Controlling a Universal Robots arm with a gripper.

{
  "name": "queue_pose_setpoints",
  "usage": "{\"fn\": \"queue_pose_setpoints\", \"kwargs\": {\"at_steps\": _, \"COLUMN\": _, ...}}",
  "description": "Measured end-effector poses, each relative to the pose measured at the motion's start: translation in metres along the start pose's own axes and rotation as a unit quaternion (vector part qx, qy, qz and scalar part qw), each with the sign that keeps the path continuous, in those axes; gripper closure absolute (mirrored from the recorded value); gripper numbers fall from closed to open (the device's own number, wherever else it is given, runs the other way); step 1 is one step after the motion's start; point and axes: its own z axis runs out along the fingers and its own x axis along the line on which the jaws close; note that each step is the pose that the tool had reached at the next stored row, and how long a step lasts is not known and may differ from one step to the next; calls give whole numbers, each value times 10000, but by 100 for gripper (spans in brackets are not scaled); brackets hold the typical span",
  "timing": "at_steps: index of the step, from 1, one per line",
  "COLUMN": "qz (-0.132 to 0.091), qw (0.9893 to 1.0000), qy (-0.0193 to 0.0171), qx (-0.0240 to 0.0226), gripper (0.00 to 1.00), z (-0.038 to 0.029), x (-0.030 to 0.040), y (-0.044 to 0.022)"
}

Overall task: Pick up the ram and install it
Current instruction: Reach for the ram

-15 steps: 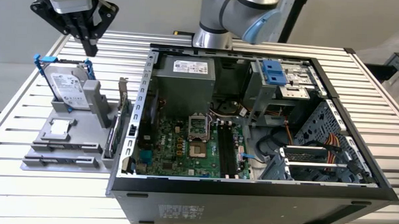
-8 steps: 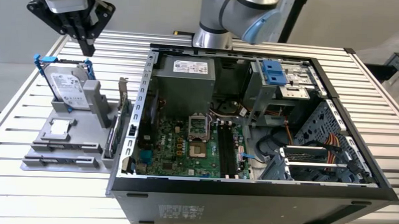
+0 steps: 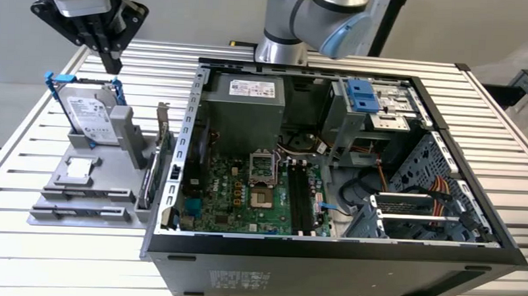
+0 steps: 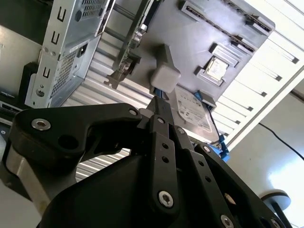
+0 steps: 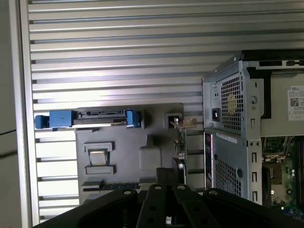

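The gripper (image 3: 112,65), its fingers pressed together and holding nothing, hangs above the hard drive (image 3: 89,115). The ram (image 5: 111,186) sits at the gray tray's (image 3: 105,182) opposite end, lengthwise parallel to the drive.

Ram (image 5: 111,186) — a long, thin, dark bluish strip, seen in the first wrist view — lies lengthwise in a slot near one edge of the grey holder (image 5: 118,137), ungrasped.
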Motion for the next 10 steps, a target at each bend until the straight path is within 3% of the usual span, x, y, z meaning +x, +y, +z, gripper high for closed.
{"fn": "queue_pose_setpoints", "kwargs": {"at_steps": 10, "qz": 0, "qw": 10000, "qy": 0, "qx": 0, "gripper": 100, "z": -1, "x": 72, "y": -4}}
